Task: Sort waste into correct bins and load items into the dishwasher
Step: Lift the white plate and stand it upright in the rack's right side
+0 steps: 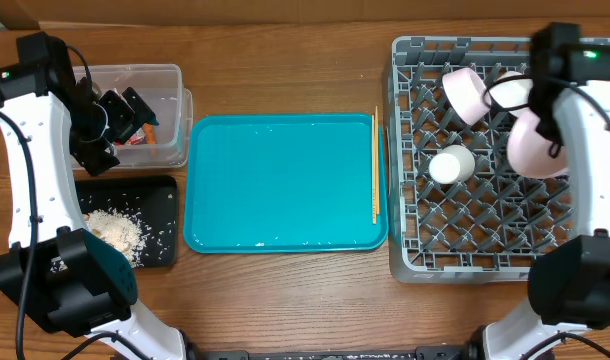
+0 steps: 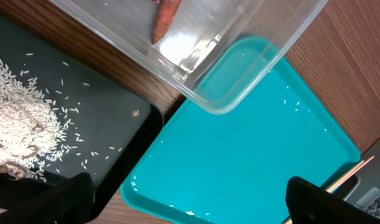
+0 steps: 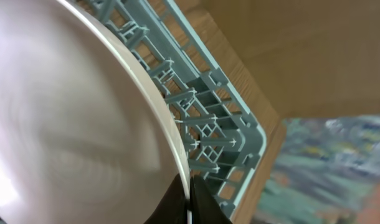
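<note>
My right gripper (image 3: 190, 200) is shut on the rim of the pale-pink plate (image 1: 536, 142), holding it on edge over the grey dish rack (image 1: 415, 250); the plate (image 3: 65, 118) fills the right wrist view. Two small bowls (image 1: 466, 90) (image 1: 512, 90) and a white cup (image 1: 451, 165) sit in the rack. The chopsticks (image 1: 375, 165) lie on the teal tray's right edge. My left gripper (image 1: 131, 106) is open and empty over the clear tub (image 1: 170, 75), which holds a red wrapper (image 1: 133, 140) and a carrot piece (image 2: 166, 18). The black tray (image 1: 163, 200) holds beige scraps (image 1: 115, 230). I cannot make out the tissue.
The teal serving tray (image 1: 285, 180) lies between the bins and the rack, with a few grains on it (image 2: 240, 124). The rack's far corner and the table edge show in the right wrist view (image 3: 252, 137). Both arm bases stand at the front corners.
</note>
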Robot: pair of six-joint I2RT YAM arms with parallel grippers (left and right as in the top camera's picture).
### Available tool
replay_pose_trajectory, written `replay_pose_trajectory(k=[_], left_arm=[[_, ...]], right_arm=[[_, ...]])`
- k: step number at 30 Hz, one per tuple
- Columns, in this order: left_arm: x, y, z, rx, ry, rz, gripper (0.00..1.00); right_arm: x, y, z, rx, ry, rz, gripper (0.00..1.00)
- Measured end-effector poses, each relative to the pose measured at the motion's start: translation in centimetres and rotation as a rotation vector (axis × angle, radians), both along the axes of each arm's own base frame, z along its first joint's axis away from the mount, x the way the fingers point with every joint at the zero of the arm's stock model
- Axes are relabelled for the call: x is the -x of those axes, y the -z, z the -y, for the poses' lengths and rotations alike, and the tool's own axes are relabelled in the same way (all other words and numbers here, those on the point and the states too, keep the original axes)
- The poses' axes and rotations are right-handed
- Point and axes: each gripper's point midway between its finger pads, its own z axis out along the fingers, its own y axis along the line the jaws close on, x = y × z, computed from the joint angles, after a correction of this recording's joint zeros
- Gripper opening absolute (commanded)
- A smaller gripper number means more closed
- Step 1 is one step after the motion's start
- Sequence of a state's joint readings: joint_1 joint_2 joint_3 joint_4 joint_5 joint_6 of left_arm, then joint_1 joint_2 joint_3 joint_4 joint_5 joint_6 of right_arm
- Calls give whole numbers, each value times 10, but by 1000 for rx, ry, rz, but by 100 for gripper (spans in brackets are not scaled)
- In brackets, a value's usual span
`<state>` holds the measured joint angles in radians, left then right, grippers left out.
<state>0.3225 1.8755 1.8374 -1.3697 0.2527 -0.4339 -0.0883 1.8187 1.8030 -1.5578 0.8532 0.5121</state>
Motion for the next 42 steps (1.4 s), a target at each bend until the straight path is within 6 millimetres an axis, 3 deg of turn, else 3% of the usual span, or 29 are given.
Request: replay_pose_trajectory(k=[11, 20, 22, 27, 30, 33, 39, 42], left_arm=[[0, 0, 0, 0, 0, 0, 100], [0, 0, 0, 0, 0, 0, 100], [0, 0, 0, 0, 0, 0, 100], [0, 0, 0, 0, 0, 0, 100], [0, 0, 0, 0, 0, 0, 100], [0, 0, 0, 0, 0, 0, 100], [0, 0, 0, 0, 0, 0, 100], [0, 0, 0, 0, 0, 0, 100]], right_arm=[[5, -12, -36, 94, -156, -155, 4], [5, -3, -51, 96, -217, -211, 5], [6, -1, -50, 98, -217, -215, 12], [5, 7, -52, 81, -224, -224, 45], [0, 8, -53, 80, -246, -224, 56], [-3, 8, -53, 78, -258, -221, 58], [-10, 4, -54, 77, -268, -186, 78], [-19, -5, -58, 53, -269, -123, 82]])
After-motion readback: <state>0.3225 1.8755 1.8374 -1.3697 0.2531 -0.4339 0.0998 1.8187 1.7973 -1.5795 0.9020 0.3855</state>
